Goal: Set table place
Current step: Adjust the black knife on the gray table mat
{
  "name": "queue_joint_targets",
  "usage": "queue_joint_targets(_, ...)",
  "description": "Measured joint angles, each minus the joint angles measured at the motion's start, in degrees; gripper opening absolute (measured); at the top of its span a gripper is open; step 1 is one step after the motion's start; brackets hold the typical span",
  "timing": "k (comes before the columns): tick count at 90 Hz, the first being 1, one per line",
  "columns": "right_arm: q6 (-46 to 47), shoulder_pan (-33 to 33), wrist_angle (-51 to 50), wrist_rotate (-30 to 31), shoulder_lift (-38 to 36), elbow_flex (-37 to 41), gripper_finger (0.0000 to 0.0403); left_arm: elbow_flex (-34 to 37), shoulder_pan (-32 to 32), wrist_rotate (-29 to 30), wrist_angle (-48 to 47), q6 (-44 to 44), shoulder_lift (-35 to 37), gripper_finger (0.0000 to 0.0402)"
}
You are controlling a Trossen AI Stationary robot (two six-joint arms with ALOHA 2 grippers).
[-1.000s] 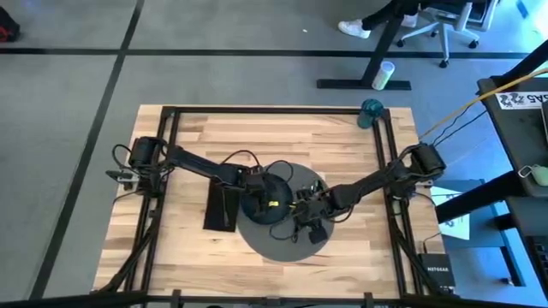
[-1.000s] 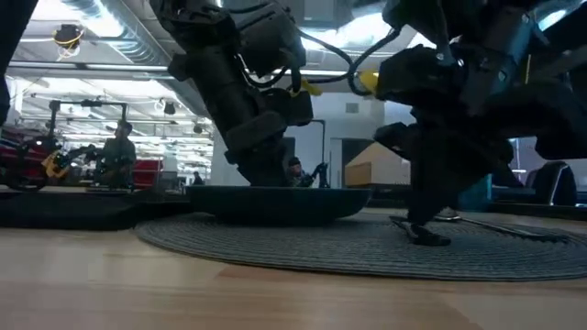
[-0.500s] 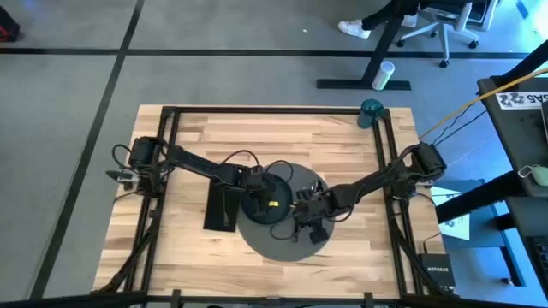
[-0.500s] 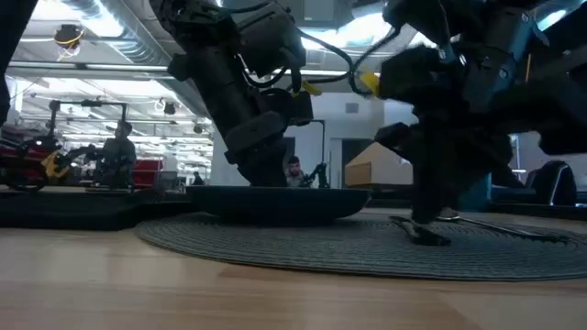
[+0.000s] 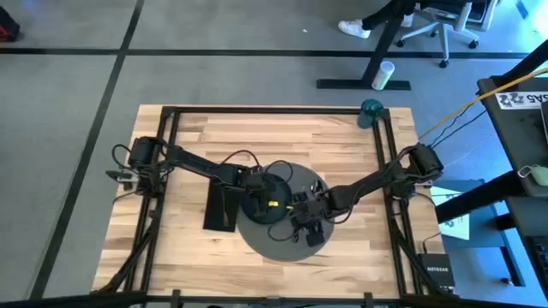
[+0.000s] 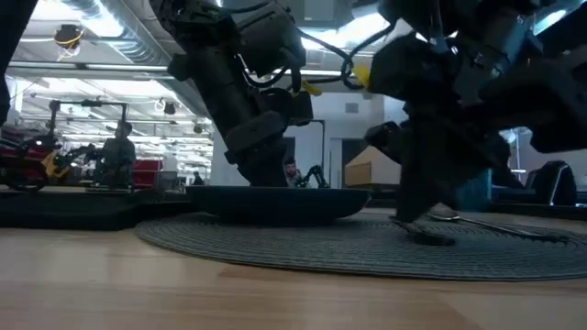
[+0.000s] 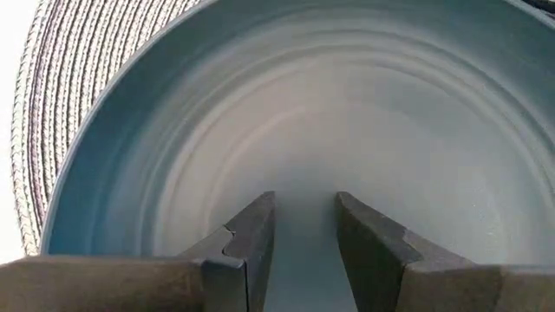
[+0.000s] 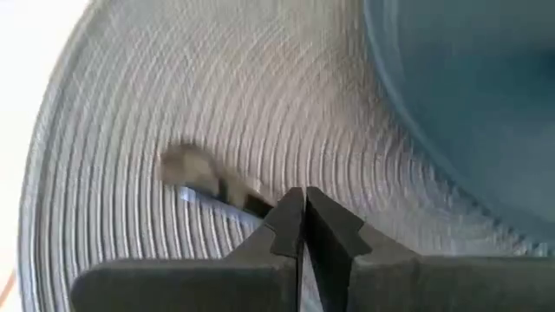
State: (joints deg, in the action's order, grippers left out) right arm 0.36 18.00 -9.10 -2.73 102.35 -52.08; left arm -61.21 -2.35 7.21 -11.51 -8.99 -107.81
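A round grey placemat (image 5: 282, 244) lies mid-table, and a dark blue-grey plate (image 5: 257, 216) rests on its left part. My left gripper (image 7: 305, 234) is open, its fingers pointing down into the plate's hollow (image 7: 347, 104). My right gripper (image 8: 303, 212) is shut, low over the placemat (image 8: 173, 104) right of the plate, on a thin metal utensil (image 8: 204, 184); I cannot tell which kind. A black napkin (image 5: 221, 205) lies flat left of the placemat. A teal cup (image 5: 372, 111) stands at the table's far right corner. My left gripper (image 6: 266, 179) reaches down to the plate's inside; I cannot tell whether its tips touch it. My right gripper pinches one end of the metal utensil (image 8: 251, 204) at its fingertips, coming from above at a slant. The utensil's other end (image 8: 178, 160) lies low on the placemat.
Black metal rails (image 5: 257, 109) edge the wooden table. Bare wood (image 5: 257, 141) spreads between the placemat and the far rail. A long metal piece (image 6: 500, 227) lies on the placemat near my right gripper (image 6: 424, 229). People and shelves show in the room behind.
My right gripper has shifted a little toward the table's near left, staying shut and low over the placemat. My left gripper has kept still over the plate.
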Motion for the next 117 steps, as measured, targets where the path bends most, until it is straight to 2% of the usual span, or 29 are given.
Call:
queue_joint_targets(37,-0.24,0.0,-3.15,-1.43,-0.94,0.03,0.0,0.0,-0.28,0.08,0.0,0.01,0.0,0.0107)
queue_joint_targets(51,-0.76,-0.04,-2.48,0.67,-0.96,0.03,0.0,0.0,-0.28,0.07,0.0,0.01,0.0,0.0107)
queue_joint_targets(81,-4.74,-5.15,-3.0,5.59,-0.96,0.03,0.0,0.0,-0.33,0.03,0.02,0.0,0.0,0.0107)
queue_joint_targets(117,-7.07,-8.03,-5.91,5.48,-0.98,0.34,0.0,0.0,-0.33,0.02,0.0,0.0,0.0,0.0107)
